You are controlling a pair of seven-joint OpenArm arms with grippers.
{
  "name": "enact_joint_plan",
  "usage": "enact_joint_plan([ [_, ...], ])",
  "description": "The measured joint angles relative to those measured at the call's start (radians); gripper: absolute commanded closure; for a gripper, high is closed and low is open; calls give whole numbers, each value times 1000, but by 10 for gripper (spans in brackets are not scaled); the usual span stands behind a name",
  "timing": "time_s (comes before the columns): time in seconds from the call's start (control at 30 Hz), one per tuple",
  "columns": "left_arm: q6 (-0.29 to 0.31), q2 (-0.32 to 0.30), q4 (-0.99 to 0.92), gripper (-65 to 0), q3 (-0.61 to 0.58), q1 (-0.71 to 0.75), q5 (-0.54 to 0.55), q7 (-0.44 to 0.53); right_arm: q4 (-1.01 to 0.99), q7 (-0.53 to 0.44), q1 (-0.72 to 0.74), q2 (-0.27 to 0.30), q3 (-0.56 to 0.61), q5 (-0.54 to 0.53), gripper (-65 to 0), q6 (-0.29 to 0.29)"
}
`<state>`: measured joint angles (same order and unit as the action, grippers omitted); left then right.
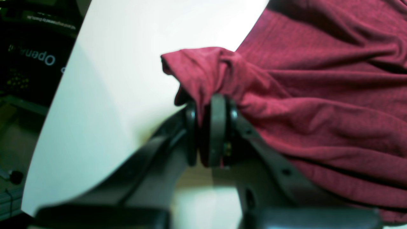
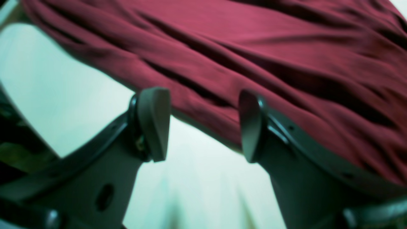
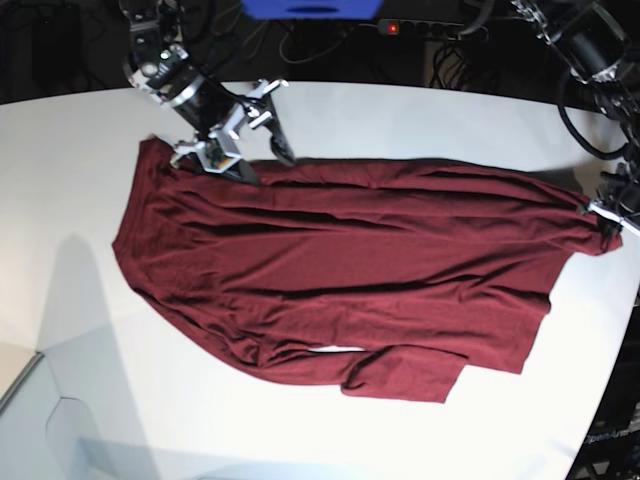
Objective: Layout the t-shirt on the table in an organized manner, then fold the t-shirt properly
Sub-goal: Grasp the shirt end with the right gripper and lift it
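Observation:
The dark maroon t-shirt (image 3: 340, 270) lies spread and wrinkled across the white table (image 3: 400, 110), stretched left to right. At its right end, near the table's edge, my left gripper (image 3: 603, 222) is shut on a bunched corner. In the left wrist view the fabric (image 1: 318, 79) is pinched between the pads of the left gripper (image 1: 206, 106), above the table (image 1: 127, 47). My right gripper (image 3: 265, 160) is at the shirt's far edge, left of the middle, and is open. In the right wrist view the hem of the shirt (image 2: 222, 47) runs between the spread fingers of the right gripper (image 2: 202, 124), over the table (image 2: 47, 95).
Behind the table's far edge are a power strip with a red light (image 3: 392, 27), cables and a blue object (image 3: 310, 8). A black panel with white lettering (image 1: 35, 57) sits beyond the curved table edge in the left wrist view.

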<state>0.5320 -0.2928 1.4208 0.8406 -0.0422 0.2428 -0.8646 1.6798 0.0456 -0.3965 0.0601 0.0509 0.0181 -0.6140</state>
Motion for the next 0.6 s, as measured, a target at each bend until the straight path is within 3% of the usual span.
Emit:
enact_joint_plan([
  [0.23,0,6,0,-2,0,0,0,0,-106,1,107,-7,83,-6,-338,0],
  [0.3,0,5,0,-2,0,1,-1,0,-137,42,129,-8,95,-3,-337,0],
  [0.4,0,5,0,-2,0,1,0,0,-167,101,158,-30,89,2,-336,1],
  [0.6,0,8,0,-2,0,0,0,0,-197,101,177,-35,90,0,-335,1],
])
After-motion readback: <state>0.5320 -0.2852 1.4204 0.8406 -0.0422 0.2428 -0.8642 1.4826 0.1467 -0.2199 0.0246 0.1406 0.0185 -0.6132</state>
